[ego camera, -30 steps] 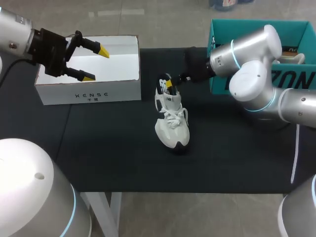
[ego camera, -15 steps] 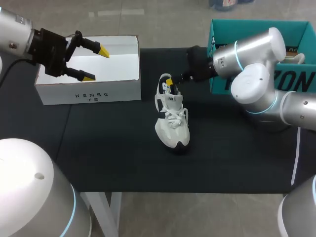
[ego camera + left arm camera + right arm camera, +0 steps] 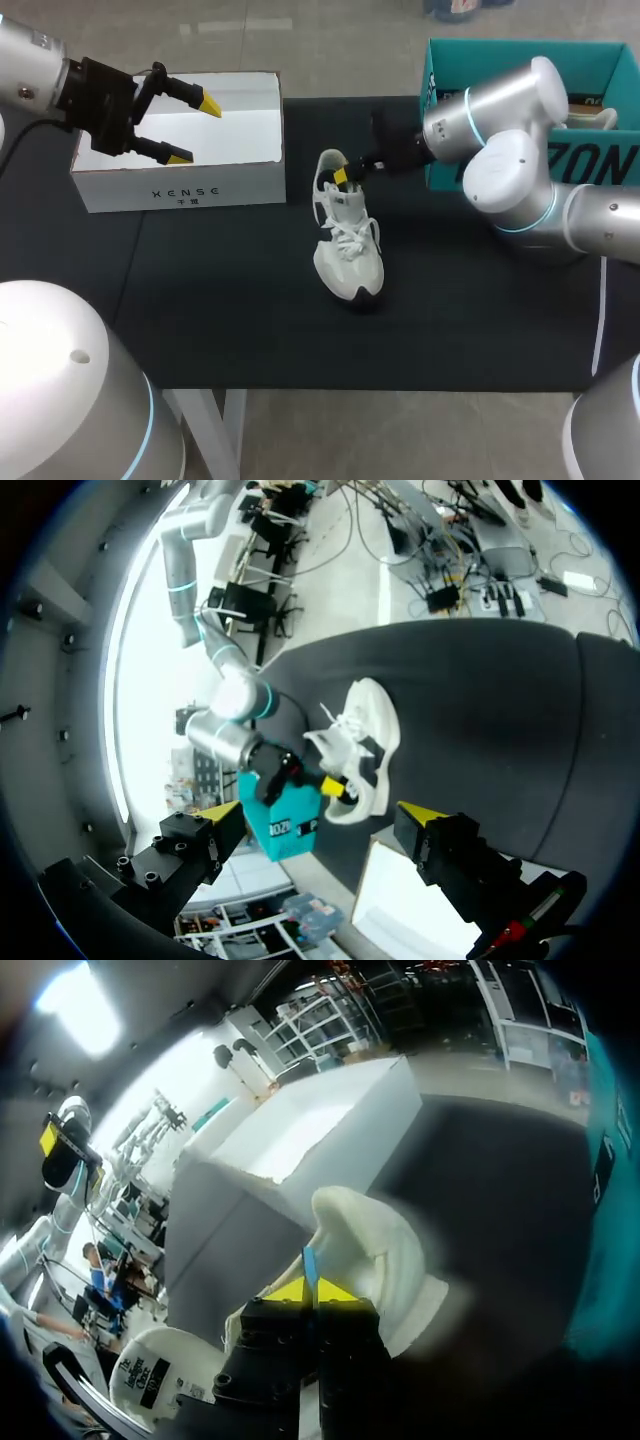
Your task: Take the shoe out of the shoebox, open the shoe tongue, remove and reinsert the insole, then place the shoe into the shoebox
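Sneaker (image 3: 347, 245) upright on table (image 3: 200, 320); right gripper (image 3: 341, 177) at its heel opening, tips pinched on thin strip, probably insole (image 3: 311, 1260); left gripper (image 3: 195, 131) well left of sneaker, jaws apart.

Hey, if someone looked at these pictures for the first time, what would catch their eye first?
The white shoe standing mid-way on the black table, with the right claw at its heel opening, shut on a thin blue strip. Next, the left claw hanging open over the white shoebox at the table's left.
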Controlling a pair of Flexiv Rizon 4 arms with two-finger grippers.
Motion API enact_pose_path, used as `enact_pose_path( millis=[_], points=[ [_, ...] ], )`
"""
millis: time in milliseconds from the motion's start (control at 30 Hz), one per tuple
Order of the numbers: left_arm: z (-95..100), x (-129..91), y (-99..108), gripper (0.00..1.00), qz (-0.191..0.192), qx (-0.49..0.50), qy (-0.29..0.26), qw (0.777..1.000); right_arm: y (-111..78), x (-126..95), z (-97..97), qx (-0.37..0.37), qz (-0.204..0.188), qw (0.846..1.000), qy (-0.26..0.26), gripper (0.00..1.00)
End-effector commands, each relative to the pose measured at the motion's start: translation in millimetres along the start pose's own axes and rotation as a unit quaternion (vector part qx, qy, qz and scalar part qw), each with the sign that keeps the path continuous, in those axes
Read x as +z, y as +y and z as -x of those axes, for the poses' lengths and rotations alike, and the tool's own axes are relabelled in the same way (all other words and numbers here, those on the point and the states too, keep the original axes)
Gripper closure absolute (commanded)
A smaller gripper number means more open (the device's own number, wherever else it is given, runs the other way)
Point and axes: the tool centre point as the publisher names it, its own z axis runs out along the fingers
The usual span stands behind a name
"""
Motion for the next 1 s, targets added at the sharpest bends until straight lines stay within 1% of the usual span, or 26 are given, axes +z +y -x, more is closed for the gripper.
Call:
enact_pose_path(
  millis=[33,233,300,333,367,400,433,567,833,933,967,1000],
  points=[
    [0.4,-0.1,0.2,0.0,0.0,0.0,0.002,1.0,-13.9,-1.2,-2.6,0.005,0.0,1.0,-0.004,1.0],
    [0.4,-0.1,0.2,0.0,0.0,0.0,0.002,1.0,-13.9,-2.9,-4.1,-0.001,-0.014,1.0,-0.013,1.0],
    [0.4,-0.1,0.2,0.0,0.0,0.0,0.002,1.0,-10.4,-4.0,-3.5,-0.001,-0.014,1.0,-0.015,1.0],
    [0.4,-0.1,0.2,0.0,0.0,0.0,0.002,1.0,-8.2,-5.0,-3.9,-0.003,-0.014,1.0,-0.017,0.84],
    [0.4,-0.1,0.2,0.0,0.0,0.0,0.002,1.0,-5.4,-6.4,-4.9,-0.006,-0.015,1.0,-0.021,0.56],
    [0.4,-0.1,0.2,0.0,0.0,0.0,0.002,1.0,-2.9,-7.5,-5.4,-0.009,-0.015,1.0,-0.023,0.02],
    [0.4,-0.1,0.2,0.0,0.0,0.0,0.002,1.0,-0.5,-8.5,-6.1,-0.011,-0.015,1.0,-0.024,0.0],
    [0.4,-0.1,0.2,0.0,0.0,0.0,0.002,1.0,9.7,-11.2,-6.5,-0.023,-0.006,0.999,-0.028,0.0],
    [0.4,-0.1,0.2,0.0,0.0,0.0,0.002,1.0,30.2,-19.8,-13.6,-0.042,0.013,0.999,-0.029,0.0],
    [0.4,-0.1,0.2,0.0,0.0,0.0,0.002,1.0,35.6,-26.0,-15.4,-0.033,0.021,0.998,-0.046,0.0],
    [0.4,-0.1,0.2,0.0,0.0,0.0,0.002,1.0,36.6,-28.2,-16.0,-0.024,0.019,0.998,-0.055,0.29],
    [0.4,-0.1,0.2,0.0,0.0,0.0,0.002,1.0,37.4,-31.1,-16.4,-0.013,0.023,0.998,-0.064,0.61]
  ],
)
